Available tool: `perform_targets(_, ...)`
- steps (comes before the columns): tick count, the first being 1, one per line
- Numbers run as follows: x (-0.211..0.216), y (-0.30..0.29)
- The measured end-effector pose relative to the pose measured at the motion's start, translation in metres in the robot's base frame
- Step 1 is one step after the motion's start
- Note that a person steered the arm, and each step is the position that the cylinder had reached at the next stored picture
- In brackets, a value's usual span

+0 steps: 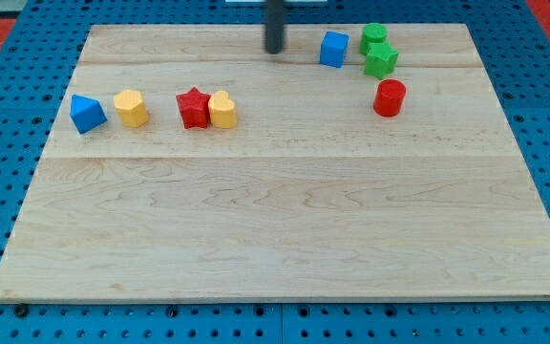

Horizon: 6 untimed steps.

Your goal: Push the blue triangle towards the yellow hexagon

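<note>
- Our tip sits near the worktop's top edge, left of the blue cube; we carry no jaws.
- The blue triangle lies just left of the yellow hexagon, far from our tip.

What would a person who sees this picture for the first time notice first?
Probably my tip, a dark rod at the view's top centre, touching no block. Next, the row at the view's left: blue triangle and yellow hexagon close together, then red star against yellow heart. At the top right cluster a blue cube, two green blocks and a red cylinder.
</note>
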<state>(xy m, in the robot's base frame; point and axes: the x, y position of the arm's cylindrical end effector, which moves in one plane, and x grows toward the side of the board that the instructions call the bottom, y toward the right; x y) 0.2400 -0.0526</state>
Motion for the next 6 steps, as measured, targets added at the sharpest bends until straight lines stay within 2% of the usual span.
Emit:
perform_targets(1,0.009,-0.122)
perform_targets(2,0.097,-0.219)
perform_targets(3,0.118,-0.252)
perform_targets(4,0.170,-0.218)
perform_targets(5,0.144,-0.210)
perform_targets(6,0.100,-0.186)
